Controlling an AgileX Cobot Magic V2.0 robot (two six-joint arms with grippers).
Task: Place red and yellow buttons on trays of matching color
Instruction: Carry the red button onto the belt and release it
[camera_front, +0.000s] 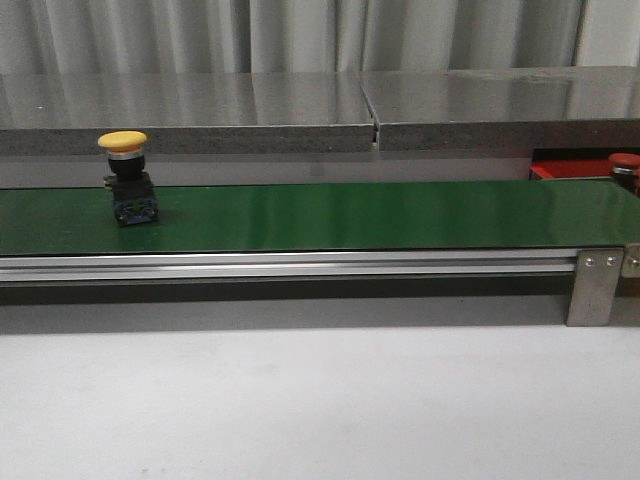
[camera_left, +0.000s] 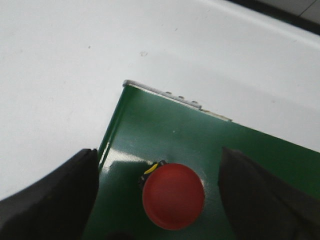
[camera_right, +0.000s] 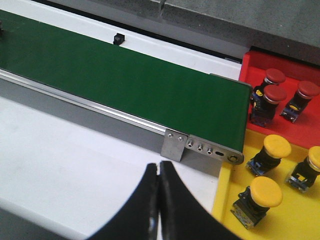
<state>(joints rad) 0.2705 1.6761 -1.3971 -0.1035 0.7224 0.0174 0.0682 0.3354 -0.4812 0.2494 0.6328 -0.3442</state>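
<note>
A yellow button (camera_front: 122, 140) stands upright on the green belt (camera_front: 330, 215) towards its left. In the left wrist view a red button (camera_left: 173, 196) sits on the belt near its end edge. My left gripper (camera_left: 157, 202) is open above it, one finger (camera_left: 50, 200) on each side and clear of the cap. My right gripper (camera_right: 159, 167) is shut with nothing in it, over the white table beside the belt's other end. The red tray (camera_right: 248, 67) holds three red buttons (camera_right: 274, 93). The yellow tray (camera_right: 223, 202) holds three yellow buttons (camera_right: 265, 192). Neither gripper shows in the front view.
The belt's aluminium side rail (camera_front: 290, 265) and a metal end bracket (camera_right: 176, 145) run along its near side. A grey stone ledge (camera_front: 300, 110) stands behind the belt. White tabletop (camera_front: 320, 400) lies in front. A red-capped button (camera_front: 624, 162) peeks in at the far right.
</note>
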